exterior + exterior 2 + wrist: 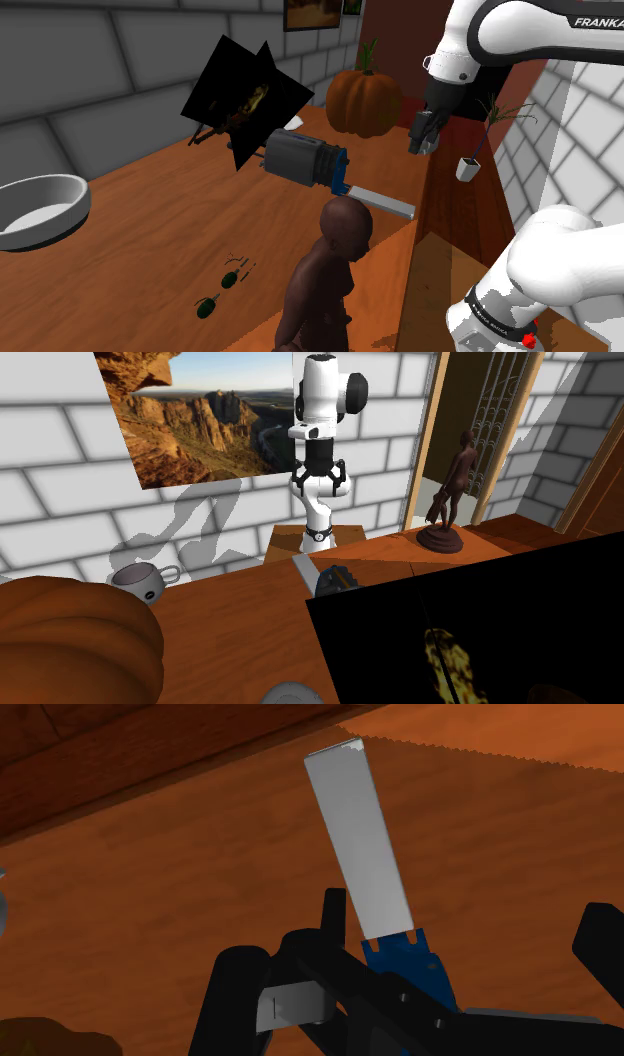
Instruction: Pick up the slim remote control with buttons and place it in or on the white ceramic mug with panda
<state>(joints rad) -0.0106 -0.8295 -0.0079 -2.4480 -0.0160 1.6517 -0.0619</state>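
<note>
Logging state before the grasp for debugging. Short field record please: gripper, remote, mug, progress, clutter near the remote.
gripper: open, raised, holding nothing
remote: slim grey slab, flat on the wooden table, one end close to the blue end of the grey appliance
mug: white, upright, near the tiled wall, beside the pumpkin
progress: remote not yet picked up
clutter: brown figurine standing near the remote

Grey block walls (90, 70) rise behind a brown wooden tabletop (150, 230), one bearing a canyon picture (200, 422).
</note>
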